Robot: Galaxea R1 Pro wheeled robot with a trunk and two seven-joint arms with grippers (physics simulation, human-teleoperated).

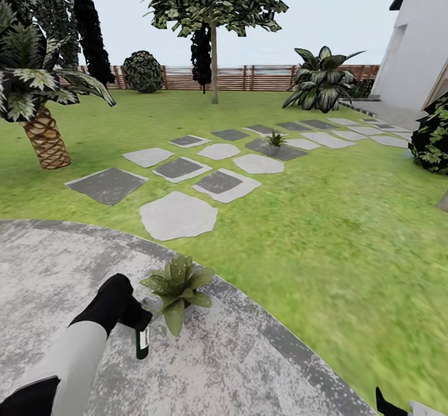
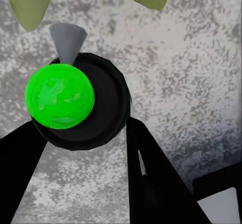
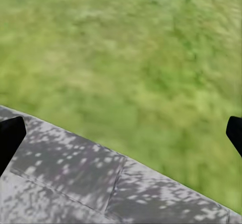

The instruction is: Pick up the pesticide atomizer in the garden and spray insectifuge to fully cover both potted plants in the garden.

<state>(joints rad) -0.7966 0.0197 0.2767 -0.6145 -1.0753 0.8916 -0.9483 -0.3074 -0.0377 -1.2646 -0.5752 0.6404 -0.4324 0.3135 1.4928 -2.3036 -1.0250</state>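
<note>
My left gripper (image 1: 137,316) is shut on the pesticide atomizer (image 1: 142,340), a dark bottle that hangs down over the round grey patio (image 1: 56,266). Seen in the left wrist view, the atomizer (image 2: 75,103) shows its green-marked end between two black fingers (image 2: 146,168), and its grey spray tip points at green leaves. One potted plant (image 1: 178,288) stands right beside the bottle at the patio's rim. The second potted plant (image 1: 274,140) sits on a far stepping slab. My right gripper (image 3: 121,133) is open above the patio's edge and lawn, and shows low at the right (image 1: 389,405) of the head view.
Grey stepping slabs (image 1: 178,215) run across the lawn toward a white house (image 1: 417,42). A scaly palm (image 1: 43,136) stands at the left, a broad-leaved bush (image 1: 320,80) and a tree (image 1: 214,42) by the brown fence (image 1: 249,77). A dark shrub (image 1: 432,136) is at the right.
</note>
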